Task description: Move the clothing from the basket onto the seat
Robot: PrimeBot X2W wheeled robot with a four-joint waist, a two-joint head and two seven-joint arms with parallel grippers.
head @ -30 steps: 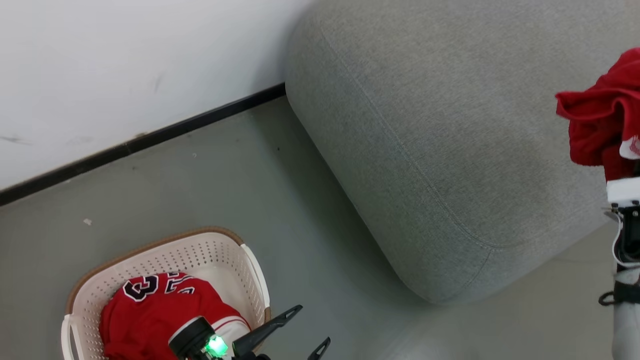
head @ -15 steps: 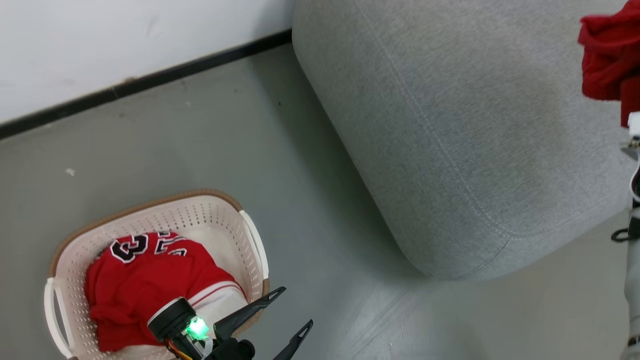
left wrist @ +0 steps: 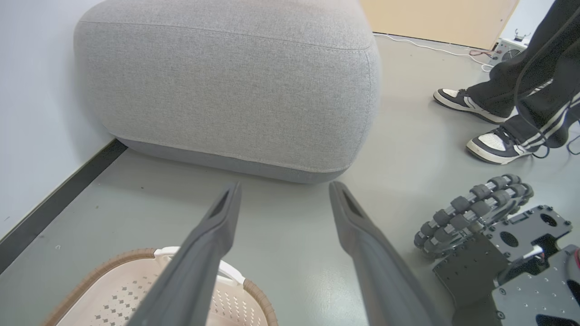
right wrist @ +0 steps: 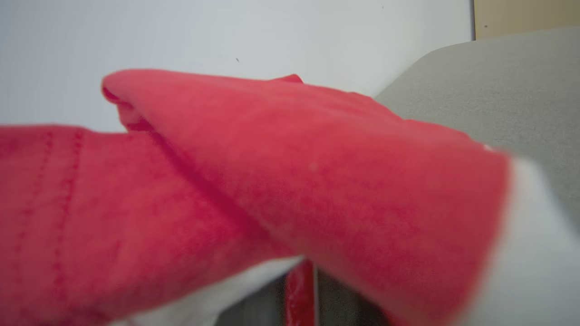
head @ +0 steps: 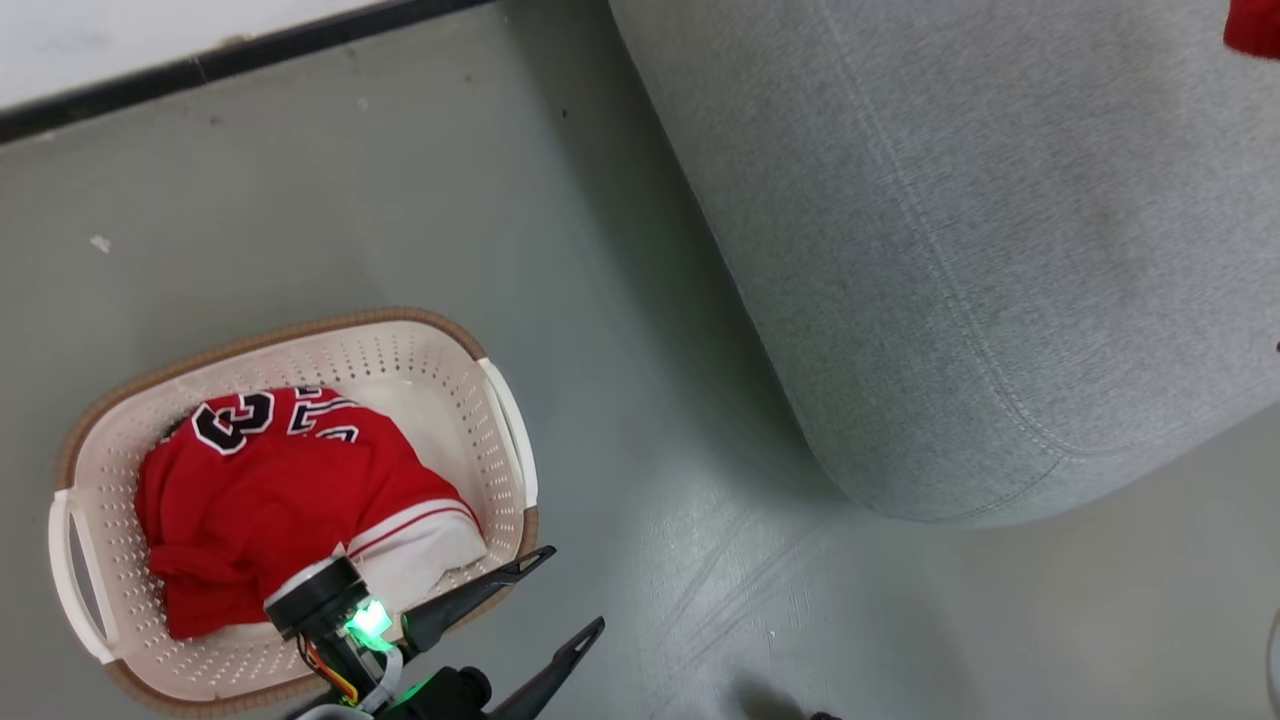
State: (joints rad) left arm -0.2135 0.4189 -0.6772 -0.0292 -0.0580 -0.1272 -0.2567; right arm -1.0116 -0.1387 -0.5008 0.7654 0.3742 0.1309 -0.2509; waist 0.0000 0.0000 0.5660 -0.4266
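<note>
At the lower left of the head view the basket (head: 400,370) sits on the smooth grey floor (head: 620,400): an oval tub of cream plastic, walls pierced with rows of small holes, a brown woven-look rim and a white handle (head: 70,570) at each end. Inside it lies the jersey (head: 270,490), bright red and crumpled, with black numerals edged in white towards its upper left and a white band with thin red lines at its lower right.

Just right of that, at the bottom edge, the left gripper (head: 572,586) reaches up and to the right; its two long dark tapered fingers (head: 470,595) stand wide apart with nothing between them. One finger crosses the basket's right rim, the other is over bare floor. A green light glows on its wrist.

The seat (head: 980,250) fills the right half of the frame, well apart from the basket: grey woven upholstery, softly rounded at the corner, with a stitched seam running down and curving round near its lower edge.

At the upper right corner a scrap of the red garment (head: 1255,25) hangs over the seat. In the right wrist view the same soft red cloth with white trim drapes close across the lens, blurred, covering the fingers; the right gripper is clamped shut on it
</note>
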